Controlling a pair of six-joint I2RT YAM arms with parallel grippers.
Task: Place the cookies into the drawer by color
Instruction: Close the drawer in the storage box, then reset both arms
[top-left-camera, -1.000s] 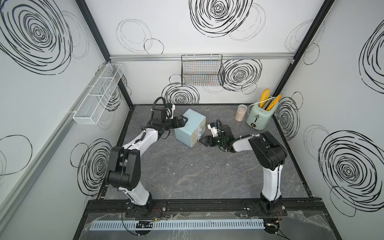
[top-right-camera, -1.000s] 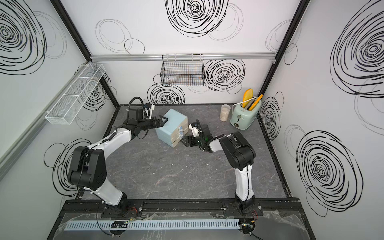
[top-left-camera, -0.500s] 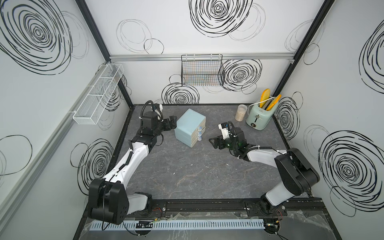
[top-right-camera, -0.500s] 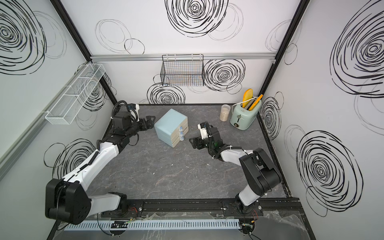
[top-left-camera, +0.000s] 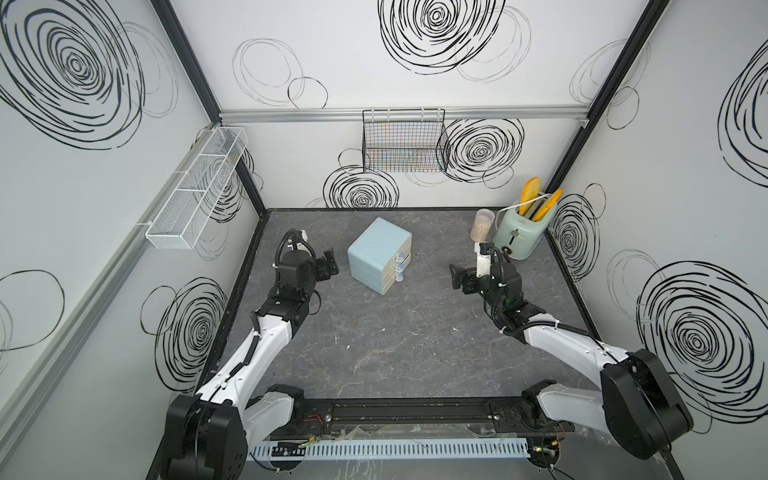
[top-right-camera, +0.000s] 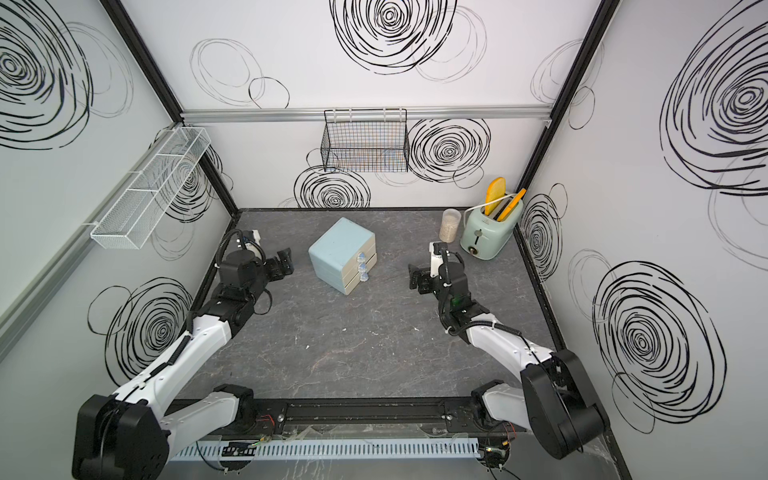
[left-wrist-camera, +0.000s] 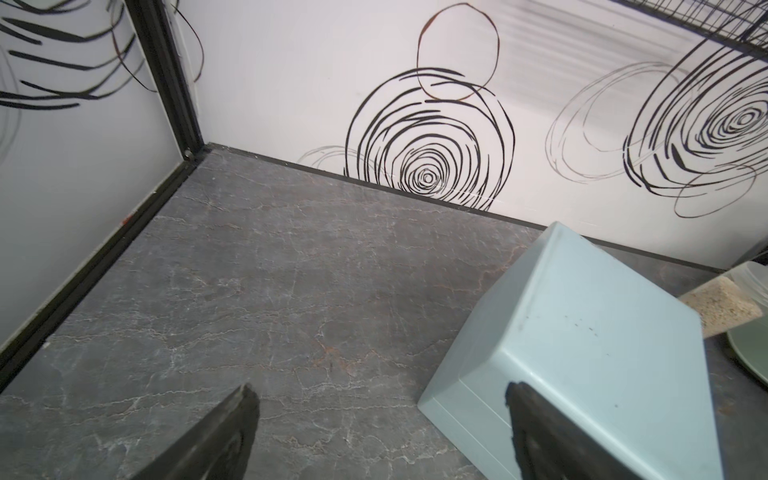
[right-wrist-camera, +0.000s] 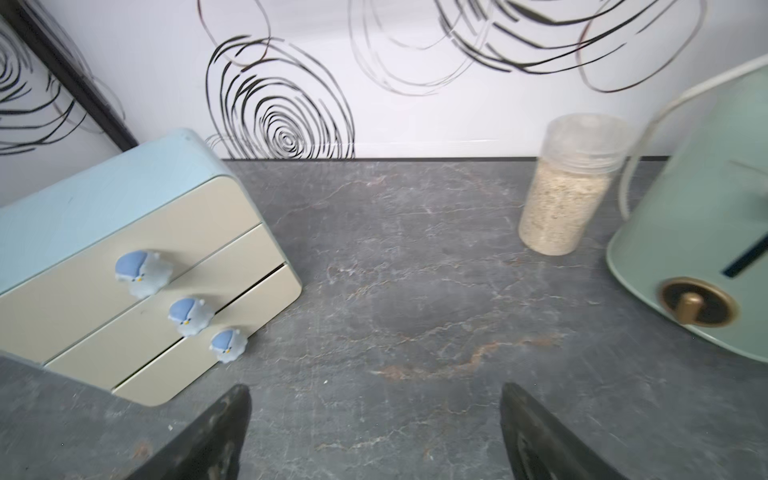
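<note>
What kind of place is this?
Probably a robot test cell: spiral-marked walls enclose the table, the left arm and right arm sit on a front rail, and a toaster and drawer cabinet look like props.

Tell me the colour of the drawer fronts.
Cream drawer fronts, in a pale-blue cabinet; clearest in the right wrist view.

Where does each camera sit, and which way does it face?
Top views: high above the front, looking down at the table; both arms show.
Left wrist: on the left arm, facing the cabinet and back wall; its fingers show.
Right wrist: on the right arm, facing drawers, jar, toaster; its fingers show.
Shared: both wrist views catch the cabinet.
</note>
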